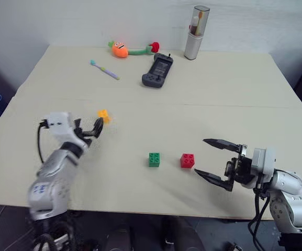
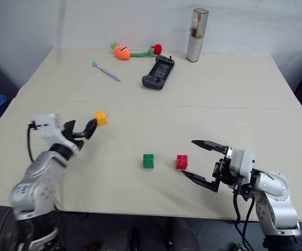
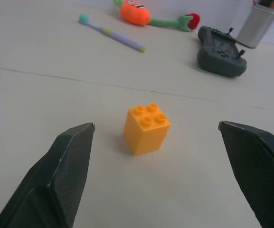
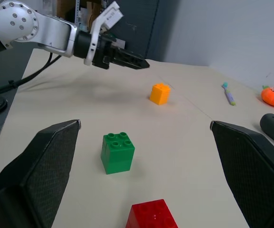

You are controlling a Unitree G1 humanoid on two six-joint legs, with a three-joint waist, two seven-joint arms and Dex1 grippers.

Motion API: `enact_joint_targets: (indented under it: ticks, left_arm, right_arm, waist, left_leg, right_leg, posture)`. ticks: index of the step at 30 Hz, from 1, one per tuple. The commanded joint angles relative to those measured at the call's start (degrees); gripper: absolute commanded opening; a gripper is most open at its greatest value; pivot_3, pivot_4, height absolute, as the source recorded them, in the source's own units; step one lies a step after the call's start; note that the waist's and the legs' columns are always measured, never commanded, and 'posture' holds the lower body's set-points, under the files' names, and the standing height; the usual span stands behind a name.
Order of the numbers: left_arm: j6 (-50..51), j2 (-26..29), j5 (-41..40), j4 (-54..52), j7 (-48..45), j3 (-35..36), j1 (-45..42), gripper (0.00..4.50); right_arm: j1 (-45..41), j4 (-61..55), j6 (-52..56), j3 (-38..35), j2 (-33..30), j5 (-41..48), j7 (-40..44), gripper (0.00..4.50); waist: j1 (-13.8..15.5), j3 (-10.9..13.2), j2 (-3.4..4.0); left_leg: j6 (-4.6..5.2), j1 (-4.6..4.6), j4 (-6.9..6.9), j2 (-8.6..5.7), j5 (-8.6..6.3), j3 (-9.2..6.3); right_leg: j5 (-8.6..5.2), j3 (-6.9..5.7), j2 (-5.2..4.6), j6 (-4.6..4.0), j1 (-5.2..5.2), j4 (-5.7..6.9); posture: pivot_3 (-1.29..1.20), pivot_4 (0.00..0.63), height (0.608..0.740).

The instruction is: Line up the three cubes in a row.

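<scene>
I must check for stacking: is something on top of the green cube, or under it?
Nothing sits on the green cube; its four studs are bare. It stands on the table. Its underside cannot be seen.

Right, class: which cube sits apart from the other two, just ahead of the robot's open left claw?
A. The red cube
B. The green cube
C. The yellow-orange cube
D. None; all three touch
C: the yellow-orange cube stands alone on the table in front of the open left claw, while the green cube and red cube sit side by side nearer the right claw.
</scene>
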Motion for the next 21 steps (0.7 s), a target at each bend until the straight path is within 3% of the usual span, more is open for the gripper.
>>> enact_joint_targets:
  ticks: [1,9,21]
  left_arm:
    - [-0.9,-3.2,6.5,2.6,6.7,-4.1,-4.0,4.37]
    - [-9.5,-9.4,17.0,17.3,14.7,-8.6,-11.6,4.37]
    - [-16.4,-10.6,22.6,32.2,18.8,-7.9,-19.7,4.37]
  right_arm:
    - [-0.6,-1.3,-1.1,-0.4,0.4,0.1,-1.0,4.5]
    - [-2.0,-3.3,0.5,0.7,0.0,-0.2,-3.0,4.5]
    - [-1.8,-6.3,2.9,1.1,-0.6,-0.1,-6.0,4.5]
  waist:
    - [0.2,0.0,-0.01]
    - [0.3,0.0,-0.01]
    - [0.9,0.0,-0.03]
  left_leg:
    - [-0.02,-0.01,0.0,0.0,0.01,-0.01]
    - [-0.03,0.0,0.02,-0.02,0.04,0.02]
    - [-0.04,-0.05,0.04,-0.02,0.06,0.03]
  right_leg:
    - [0.0,0.0,0.02,0.0,-0.01,0.0]
    - [0.0,0.02,0.04,0.0,-0.01,0.01]
    - [0.0,-0.03,0.02,0.0,-0.04,-0.04]
  posture:
    - [0.0,0.15,0.74]
    - [0.0,0.15,0.74]
    - [0.0,0.15,0.74]
